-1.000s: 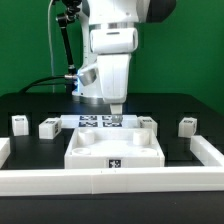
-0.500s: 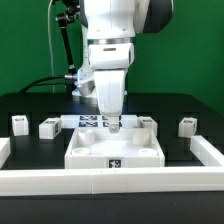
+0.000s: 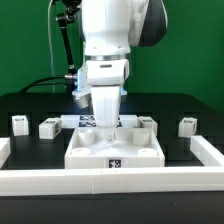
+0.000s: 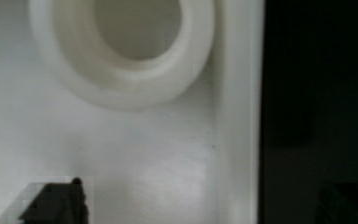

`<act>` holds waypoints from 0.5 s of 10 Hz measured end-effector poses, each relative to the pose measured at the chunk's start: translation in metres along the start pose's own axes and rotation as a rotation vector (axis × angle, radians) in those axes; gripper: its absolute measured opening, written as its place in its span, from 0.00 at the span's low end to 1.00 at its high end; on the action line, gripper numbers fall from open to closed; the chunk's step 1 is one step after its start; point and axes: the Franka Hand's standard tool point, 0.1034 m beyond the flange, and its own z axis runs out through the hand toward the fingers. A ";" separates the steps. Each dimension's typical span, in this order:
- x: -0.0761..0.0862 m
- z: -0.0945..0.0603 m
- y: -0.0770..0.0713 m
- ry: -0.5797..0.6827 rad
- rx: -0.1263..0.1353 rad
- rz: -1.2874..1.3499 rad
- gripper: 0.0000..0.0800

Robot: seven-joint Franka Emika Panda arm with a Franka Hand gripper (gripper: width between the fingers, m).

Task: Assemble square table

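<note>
Above square table rear rim: fingers spread apart; legs alongside.

The tabletop slab, low in the middle of the exterior view, looks like white moulded plastic, smooth with a faint satin sheen. Close up, the slab is even and unmarked, and its raised ring is softly rounded. The small legs are the same white plastic, with printed black-and-white tags. The desk is matt black. The border wall is dull white plastic. The arm's shell is glossy white.
</note>
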 end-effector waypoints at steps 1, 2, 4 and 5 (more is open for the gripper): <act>-0.002 0.002 -0.001 0.000 0.004 0.006 0.66; -0.004 0.003 -0.001 0.000 0.006 0.012 0.49; -0.004 0.003 -0.001 0.000 0.007 0.013 0.32; -0.004 0.003 -0.002 0.000 0.007 0.013 0.10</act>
